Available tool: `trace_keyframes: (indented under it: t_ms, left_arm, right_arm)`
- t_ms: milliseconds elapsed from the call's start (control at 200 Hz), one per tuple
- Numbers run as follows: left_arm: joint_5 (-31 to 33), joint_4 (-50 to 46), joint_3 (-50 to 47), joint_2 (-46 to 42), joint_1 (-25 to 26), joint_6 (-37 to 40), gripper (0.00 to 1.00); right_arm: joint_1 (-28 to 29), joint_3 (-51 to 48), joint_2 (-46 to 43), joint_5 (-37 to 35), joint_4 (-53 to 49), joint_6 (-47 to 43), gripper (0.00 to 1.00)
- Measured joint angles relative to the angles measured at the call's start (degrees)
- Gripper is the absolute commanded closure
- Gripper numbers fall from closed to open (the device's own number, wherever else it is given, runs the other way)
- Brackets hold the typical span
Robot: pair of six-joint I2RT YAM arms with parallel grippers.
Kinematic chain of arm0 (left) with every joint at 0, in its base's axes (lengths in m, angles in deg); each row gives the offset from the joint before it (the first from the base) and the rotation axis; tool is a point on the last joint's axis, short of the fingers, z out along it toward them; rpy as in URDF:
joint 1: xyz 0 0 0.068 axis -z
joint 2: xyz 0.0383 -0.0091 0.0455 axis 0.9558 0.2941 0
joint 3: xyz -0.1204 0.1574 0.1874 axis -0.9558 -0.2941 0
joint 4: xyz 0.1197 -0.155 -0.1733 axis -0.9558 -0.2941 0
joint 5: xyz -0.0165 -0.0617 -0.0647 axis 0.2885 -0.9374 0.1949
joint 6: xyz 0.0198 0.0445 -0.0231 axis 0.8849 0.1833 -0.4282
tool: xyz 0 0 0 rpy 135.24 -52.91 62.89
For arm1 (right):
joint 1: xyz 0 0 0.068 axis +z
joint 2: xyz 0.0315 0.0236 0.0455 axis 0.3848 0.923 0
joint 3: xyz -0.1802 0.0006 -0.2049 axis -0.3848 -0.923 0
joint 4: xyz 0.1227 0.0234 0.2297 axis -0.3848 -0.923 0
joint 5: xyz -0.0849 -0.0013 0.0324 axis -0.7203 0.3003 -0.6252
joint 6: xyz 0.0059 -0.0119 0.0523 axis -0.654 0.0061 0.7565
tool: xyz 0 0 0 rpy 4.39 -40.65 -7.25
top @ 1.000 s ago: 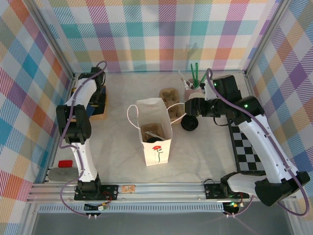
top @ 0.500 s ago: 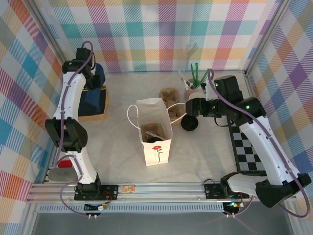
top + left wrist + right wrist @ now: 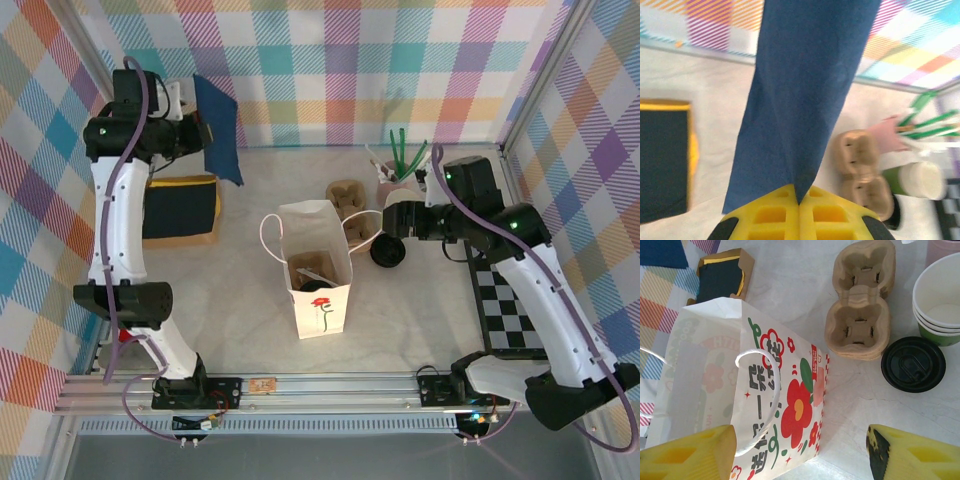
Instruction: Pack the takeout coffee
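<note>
The takeout coffee is hidden. The white paper bag with a red flower stands upright mid-table, mouth open; something brown and dark lies inside that I cannot identify. My left gripper is raised at the back left, shut on the corner of a dark blue napkin that hangs from it. In the left wrist view the yellow fingers pinch the napkin. My right gripper hovers right of the bag, open and holding nothing. In the right wrist view the bag is at the left.
A yellow-edged box of blue napkins sits at the left. Behind the bag are a brown cup carrier, stacked lidless green cups, a loose black lid and a pink holder with green sticks. A checkered mat lies right.
The left arm has risen from the napkin box towards the back-left wall, pulling a blue napkin out and up. The right arm has hardly moved.
</note>
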Motion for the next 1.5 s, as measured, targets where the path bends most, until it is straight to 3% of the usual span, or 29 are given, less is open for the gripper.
trace_keyframes:
  t_ms: [255,450,560,745,976,1501]
  left_arm:
    - [-11.08,10.69,1.29,-3.98,6.88,-9.66,1.00]
    - [-14.95,18.78,0.90,-5.31,13.00,-15.37,1.00]
    - [-15.74,23.02,-4.09,-7.23,17.46,-17.14,1.00]
    - [-14.14,26.51,-16.26,-12.04,22.47,-17.46,1.00]
    - [-12.31,29.16,-30.34,-19.74,23.39,-17.53,1.00]
    - [-5.81,33.51,-47.98,-28.61,26.93,-15.74,1.00]
  right_arm:
    - [0.00,-0.35,-1.53,-0.20,0.02,0.31,0.31]
    - [0.00,-0.68,-3.52,-1.05,-0.09,0.96,0.31]
    - [0.00,-0.79,-4.50,-1.51,-0.04,1.33,0.31]
    - [0.00,-1.55,-5.11,-1.70,-0.11,1.55,0.31]
    - [0.00,-1.62,-5.09,-1.73,-0.17,1.64,0.31]
    - [0.00,-1.62,-4.42,-1.07,1.09,4.20,0.31]
